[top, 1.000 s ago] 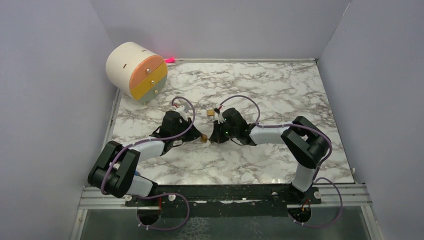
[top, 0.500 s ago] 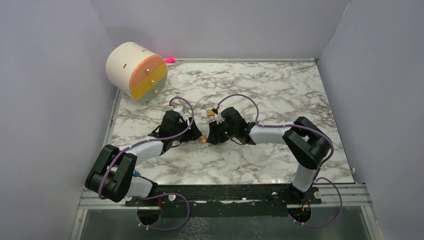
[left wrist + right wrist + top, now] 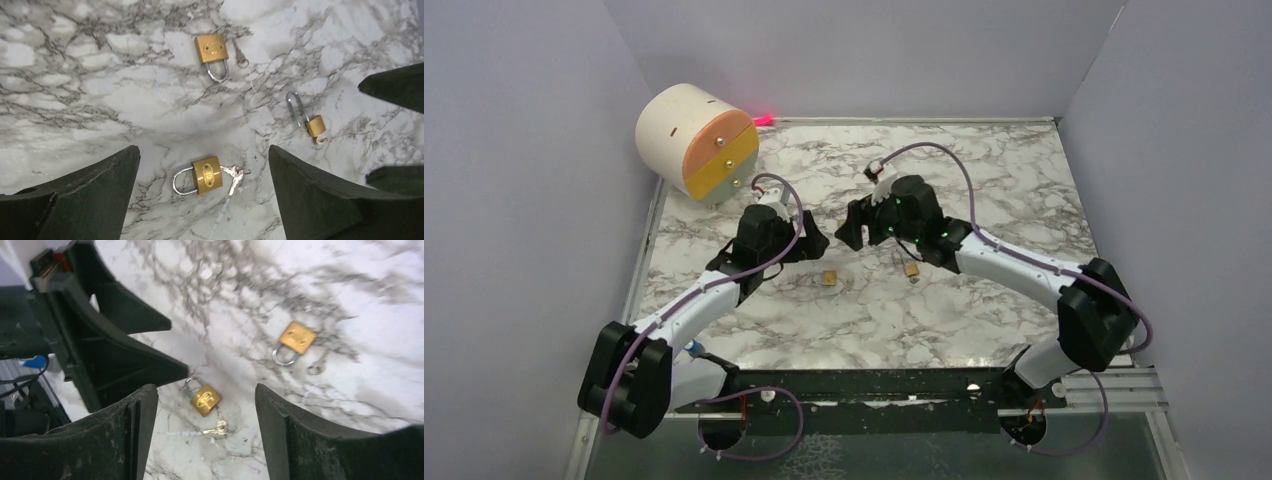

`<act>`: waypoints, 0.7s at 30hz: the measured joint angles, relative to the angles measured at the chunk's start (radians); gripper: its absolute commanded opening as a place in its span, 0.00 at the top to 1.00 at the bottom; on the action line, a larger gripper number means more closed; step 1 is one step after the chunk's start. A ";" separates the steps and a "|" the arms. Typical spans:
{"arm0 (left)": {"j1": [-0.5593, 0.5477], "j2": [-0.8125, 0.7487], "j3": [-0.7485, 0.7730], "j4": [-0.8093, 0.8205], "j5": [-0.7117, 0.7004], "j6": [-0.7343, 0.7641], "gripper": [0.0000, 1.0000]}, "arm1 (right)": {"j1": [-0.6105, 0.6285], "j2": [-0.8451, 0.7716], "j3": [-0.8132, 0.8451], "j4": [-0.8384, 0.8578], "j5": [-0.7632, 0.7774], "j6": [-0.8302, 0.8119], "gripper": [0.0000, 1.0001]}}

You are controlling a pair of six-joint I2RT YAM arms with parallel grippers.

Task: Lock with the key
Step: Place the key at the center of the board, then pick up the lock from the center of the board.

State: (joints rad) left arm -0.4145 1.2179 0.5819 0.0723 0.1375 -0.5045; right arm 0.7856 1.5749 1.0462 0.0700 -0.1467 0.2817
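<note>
right under the spread fingers of the left gripper [image 3: 202, 150] lies the padlock [image 3: 207, 175], flat on the marble table [image 3: 75, 75]. its key [image 3: 232, 176] pokes out of the end opposite the shackle. that gripper is wide open and holds nothing. the right gripper [image 3: 202, 390] hovers over the same lock from the other side, jaws well apart too, also empty.

the shackle looks pushed down into the body, though i can't tell from up here if it's actually latched. my read is that this is the point where the lock sits on the table with the key in it and neither hand is on it. if the turn isn't done, the next move calls for one gripper to come down and pinch the brass body while the other nips the key head and twists. the key is small and lies close to the marble, so that pinch looks fiddly.

further out past the left fingertips is a second padlock [image 3: 212, 50] with a loose key [image 3: 240, 55] just beside it. off toward the right gripper's side is a small padlock [image 3: 315, 125] with its shackle swung open.
</note>
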 measured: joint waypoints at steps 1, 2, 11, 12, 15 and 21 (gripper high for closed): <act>0.000 -0.021 0.013 -0.012 -0.008 0.007 0.01 | -0.017 -0.029 0.000 -0.003 0.003 -0.007 0.25; 0.000 -0.035 0.024 -0.019 -0.013 0.015 0.02 | -0.038 -0.055 0.000 -0.010 0.008 -0.011 0.25; 0.000 -0.140 0.083 -0.089 -0.023 0.080 0.02 | -0.279 -0.183 -0.164 -0.088 0.058 0.037 0.25; 0.000 -0.153 0.089 -0.103 -0.026 0.089 0.02 | -0.281 -0.189 -0.185 -0.108 0.073 0.043 0.25; 0.000 -0.183 0.111 -0.124 -0.047 0.115 0.01 | -0.276 -0.192 -0.219 -0.159 0.126 0.061 0.25; 0.000 -0.200 0.185 -0.149 -0.078 0.175 0.02 | -0.282 -0.190 -0.268 -0.192 0.180 0.098 0.30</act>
State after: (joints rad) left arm -0.4141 1.0183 0.7670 -0.0765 0.0593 -0.3298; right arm 0.5041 1.3846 0.7780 -0.1215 0.0334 0.3794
